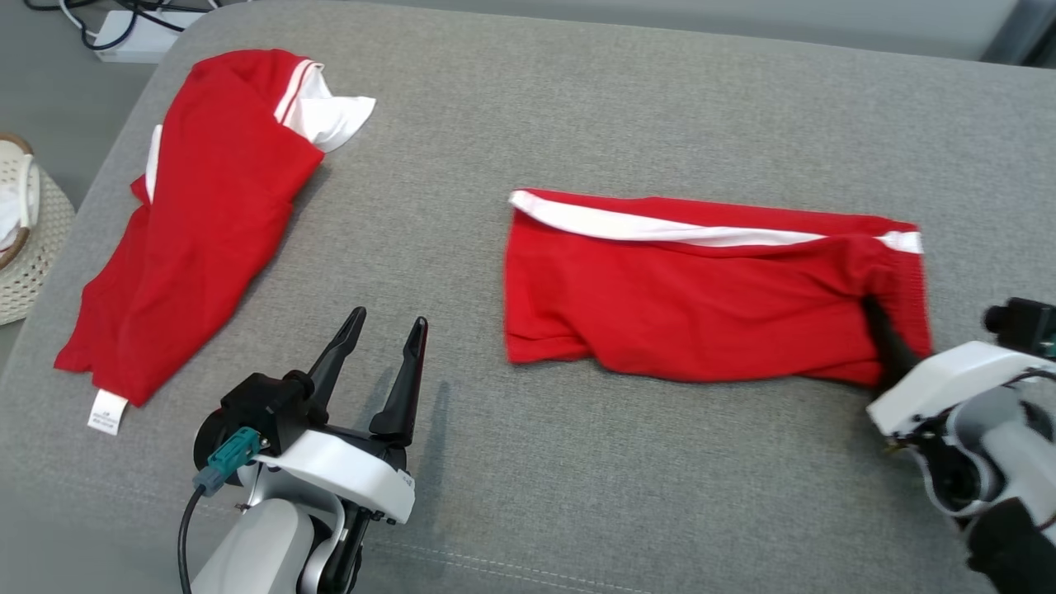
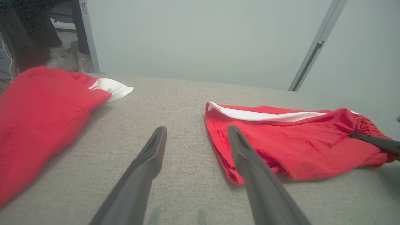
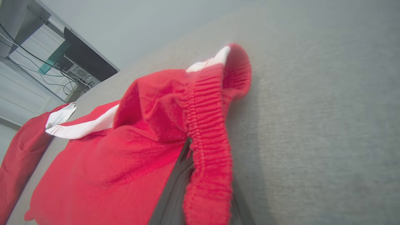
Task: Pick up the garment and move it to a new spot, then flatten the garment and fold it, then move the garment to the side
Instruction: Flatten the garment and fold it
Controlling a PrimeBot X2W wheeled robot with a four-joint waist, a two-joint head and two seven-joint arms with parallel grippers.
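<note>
The garment is a pair of red shorts with a white side stripe, lying folded on the grey cushioned surface right of centre. My right gripper is shut on the elastic waistband at its right end, and the cloth bunches up over the fingers. The same garment lies in the left wrist view, with a right finger reaching into it. My left gripper stands open over bare surface, a little left of the garment's left edge, holding nothing.
A second red garment with white trim and a label lies at the far left. Off the surface's left edge stands a white woven basket. A power strip with cables is on the floor behind. A person's shoes are beyond the far edge.
</note>
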